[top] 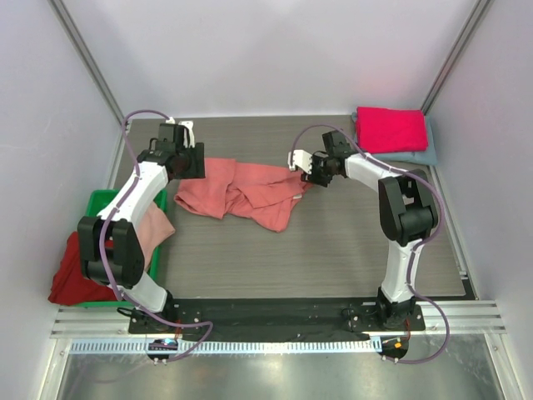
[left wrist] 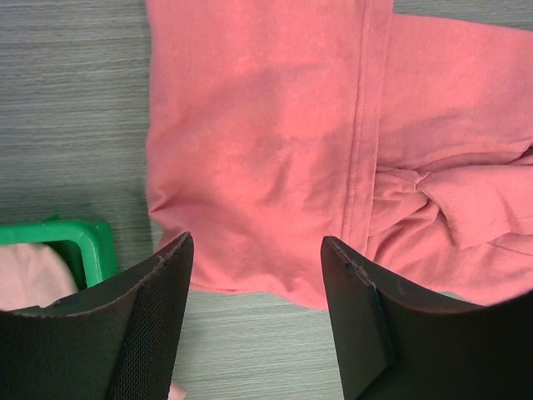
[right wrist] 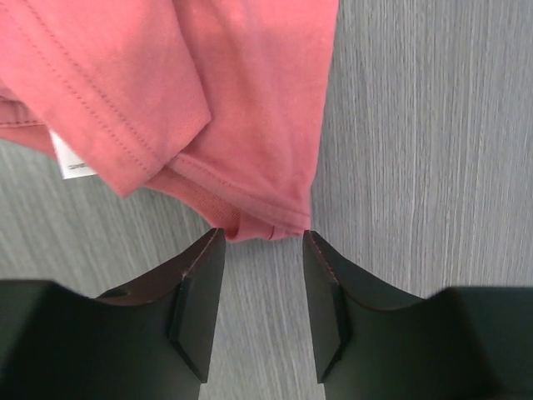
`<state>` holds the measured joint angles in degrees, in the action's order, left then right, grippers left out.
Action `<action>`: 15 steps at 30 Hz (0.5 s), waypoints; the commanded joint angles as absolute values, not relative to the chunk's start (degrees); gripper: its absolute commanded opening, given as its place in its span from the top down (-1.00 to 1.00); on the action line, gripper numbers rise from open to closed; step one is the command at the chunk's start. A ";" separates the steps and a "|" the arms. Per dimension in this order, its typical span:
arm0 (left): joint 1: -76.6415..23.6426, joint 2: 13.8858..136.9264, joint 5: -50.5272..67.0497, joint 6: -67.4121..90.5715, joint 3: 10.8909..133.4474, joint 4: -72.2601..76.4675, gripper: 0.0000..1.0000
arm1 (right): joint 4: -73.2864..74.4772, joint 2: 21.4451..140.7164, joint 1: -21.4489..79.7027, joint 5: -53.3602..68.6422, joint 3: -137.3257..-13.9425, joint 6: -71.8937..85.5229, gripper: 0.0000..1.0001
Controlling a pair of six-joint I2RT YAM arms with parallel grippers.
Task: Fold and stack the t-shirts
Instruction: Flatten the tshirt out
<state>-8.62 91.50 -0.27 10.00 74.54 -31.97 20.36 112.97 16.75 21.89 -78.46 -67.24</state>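
A salmon-coral t-shirt (top: 237,193) lies crumpled across the middle of the table. My left gripper (top: 190,162) hovers over its left end, open; in the left wrist view the wide-apart fingers (left wrist: 254,246) frame the shirt's edge (left wrist: 266,150) and bare table. My right gripper (top: 306,171) is at the shirt's right end. Its jaws (right wrist: 265,235) stand apart, their tips level with a folded hem (right wrist: 250,125), and nothing lies between the pads. A small white label (right wrist: 68,162) shows beside that hem. A folded magenta t-shirt (top: 391,129) rests on a grey-blue one (top: 426,155) at the back right.
A green bin (top: 100,200) stands on the table at the left edge, its corner seen in the left wrist view (left wrist: 83,242). A pale pink shirt (top: 154,229) and a dark red one (top: 71,279) hang over it. Grey walls close in on the table.
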 commanded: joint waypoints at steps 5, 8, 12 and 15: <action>-8.61 91.32 -0.53 9.49 75.32 -29.62 -0.29 | 19.86 115.66 17.14 22.32 -84.46 -69.17 0.14; -8.61 91.67 -0.44 9.67 75.24 -29.36 -0.29 | 19.95 116.19 17.23 22.15 -84.55 -69.34 0.17; -8.61 92.37 -0.35 9.67 75.50 -29.27 -0.29 | 20.48 116.72 17.75 22.06 -84.64 -69.61 0.24; -8.61 92.99 -0.35 9.67 75.94 -29.27 -0.30 | 21.53 116.98 17.93 22.06 -84.81 -69.79 0.24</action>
<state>-8.62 92.38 -0.25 10.02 74.54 -31.53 20.99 116.51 17.34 21.69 -82.59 -68.90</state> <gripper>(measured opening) 0.647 0.385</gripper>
